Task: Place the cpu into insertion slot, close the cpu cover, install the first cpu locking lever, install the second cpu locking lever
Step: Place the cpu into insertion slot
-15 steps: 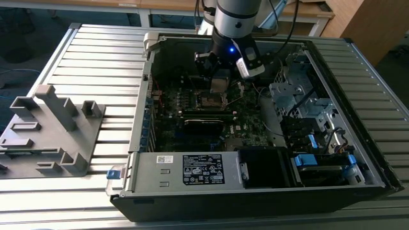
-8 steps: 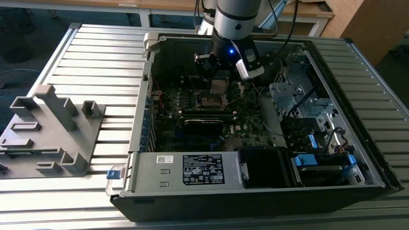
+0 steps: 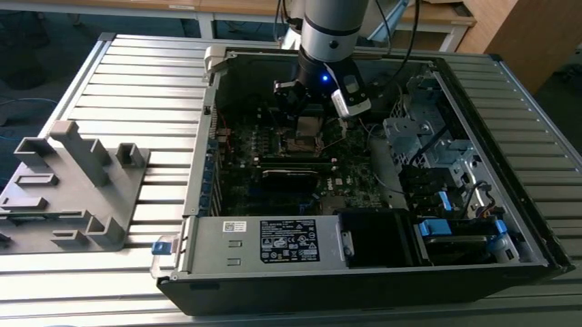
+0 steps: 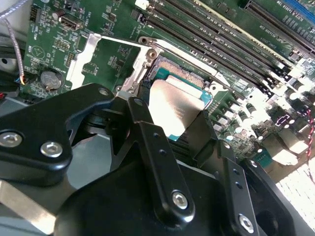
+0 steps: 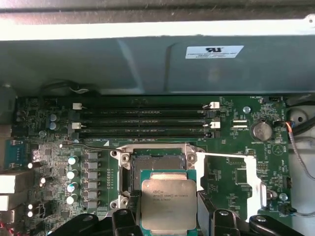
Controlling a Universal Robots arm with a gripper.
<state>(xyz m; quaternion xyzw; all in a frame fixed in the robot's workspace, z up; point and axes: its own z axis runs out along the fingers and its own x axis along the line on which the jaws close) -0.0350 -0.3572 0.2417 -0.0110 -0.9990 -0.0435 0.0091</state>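
Note:
My gripper (image 5: pixel 169 212) is shut on the cpu (image 5: pixel 169 201), a flat square chip with a dull metal top, pinched by its two side edges between black fingers (image 5: pixel 127 219). The chip hangs level just over the insertion slot (image 5: pixel 156 164), a dark square socket in a metal frame, and overlaps one edge of it. In the second wrist view the cpu (image 4: pixel 174 105) sits in front of the slot (image 4: pixel 183 74). The cpu cover (image 5: pixel 253 176) is swung open beside the socket, and its silvery frame (image 4: pixel 80 56) shows bare board through its window. The exterior view has the gripper (image 3: pixel 309 121) low inside the computer case, above the slot (image 3: pixel 304 144).
Long black memory slots (image 5: pixel 145 123) run just past the socket. The case walls (image 3: pixel 202 146) box in the motherboard. A drive cage with cables (image 3: pixel 427 146) fills the exterior view's right, a power supply (image 3: pixel 272 242) the front. A grey fixture (image 3: pixel 68 184) stands on the table at the left.

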